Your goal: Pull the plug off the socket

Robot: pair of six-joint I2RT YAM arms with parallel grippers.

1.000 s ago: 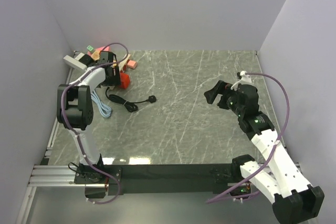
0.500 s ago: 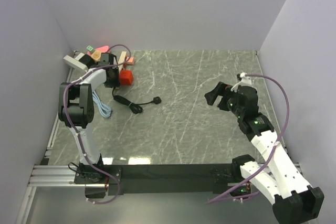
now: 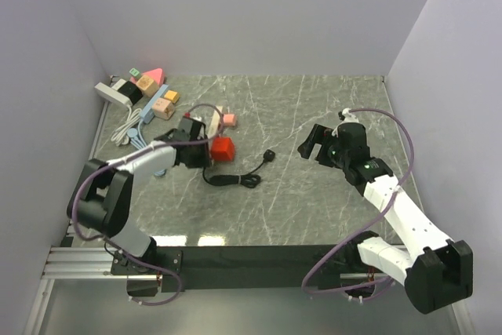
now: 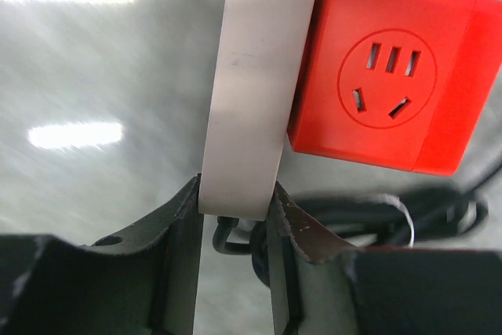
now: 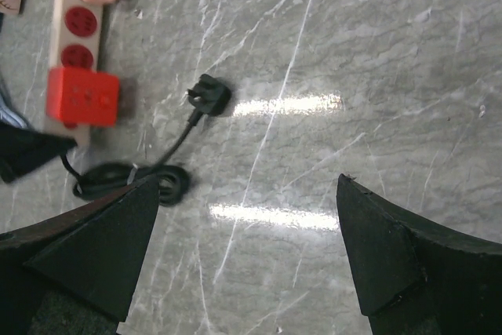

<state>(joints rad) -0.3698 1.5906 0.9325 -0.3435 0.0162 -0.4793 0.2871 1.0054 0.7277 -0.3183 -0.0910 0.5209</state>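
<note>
A beige power strip point(image 3: 213, 125) lies left of the table's centre. A red cube adapter point(image 3: 223, 148) and a pink plug point(image 3: 229, 120) are plugged into it. My left gripper point(image 3: 201, 154) is shut on the strip's near end. In the left wrist view the strip point(image 4: 251, 76) sits clamped between the fingers point(image 4: 176, 233), with the red cube point(image 4: 392, 68) just right of it. A black plug point(image 3: 269, 155) on a coiled black cable point(image 3: 231, 180) lies loose on the table. My right gripper point(image 3: 312, 143) is open and empty, right of the black plug point(image 5: 208, 93).
A white power strip point(image 3: 114, 92) and coloured toy blocks point(image 3: 153, 82) lie in the back left corner. White and blue cables point(image 3: 129, 127) trail along the left wall. Walls close in the left, back and right sides.
My left gripper has dragged the strip, with the red cube and the black cable, from the back left toward the centre. My right gripper has shifted slightly left.
</note>
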